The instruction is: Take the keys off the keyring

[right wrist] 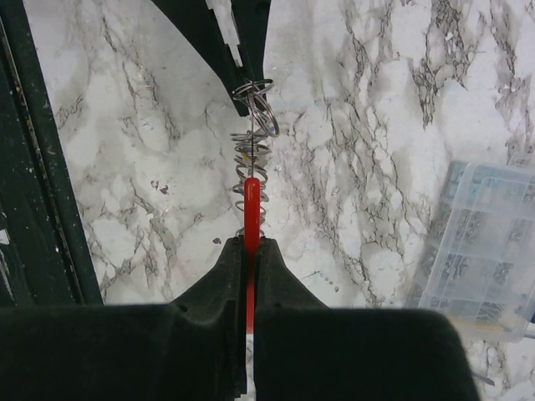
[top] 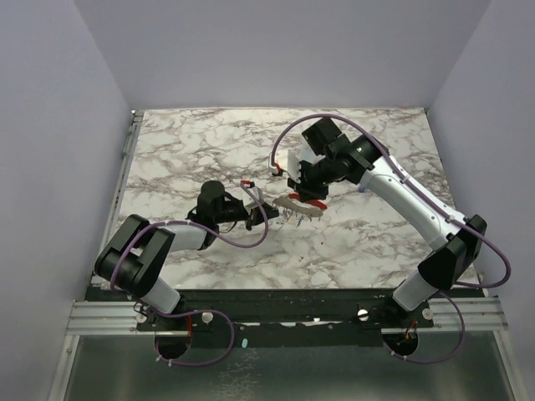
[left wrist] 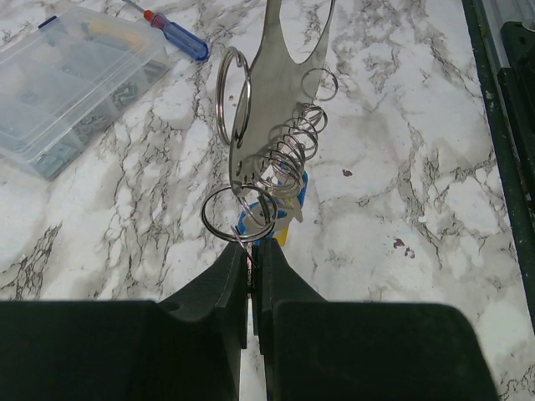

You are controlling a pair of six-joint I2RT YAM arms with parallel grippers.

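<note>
Both gripped: left hand (left wrist: 251,247) a thin silvery wire keyring (left wrist: 206,215), right hand (right wrist: 249,244) a red tab (right wrist: 251,209); tugging risked slippage.

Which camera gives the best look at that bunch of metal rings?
Left wrist view: the metal rings fan out close up, each loop distinct. The right wrist view sees them edge-on, overlapping. The top view shows only a tiny cluster.

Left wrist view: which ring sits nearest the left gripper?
The mid-sized ring lowest in view, at the left gripper's tips; the biggest ring is farther up.
</note>
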